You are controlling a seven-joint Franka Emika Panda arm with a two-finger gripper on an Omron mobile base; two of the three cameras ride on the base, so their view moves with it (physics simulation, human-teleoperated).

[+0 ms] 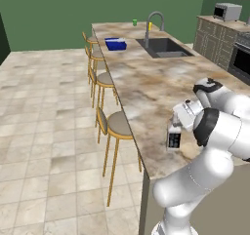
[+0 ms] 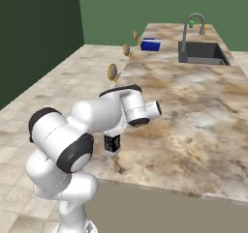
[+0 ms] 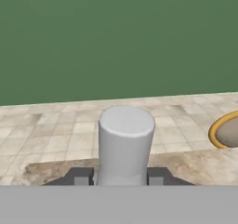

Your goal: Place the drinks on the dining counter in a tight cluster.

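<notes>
The robot's gripper (image 3: 123, 177) was open around a small dark bottle (image 1: 174, 137) with a white label, its fingers (image 3: 80, 176) on either side of the bottle's pale cap (image 3: 126, 120) but not closed on it. The bottle stood upright near the near corner of the dining counter (image 1: 146, 83), close to the edge lined with stools (image 1: 115, 125). A blue box (image 1: 115, 44) sat toward the counter's far end, beside the sink (image 1: 163, 47).
</notes>
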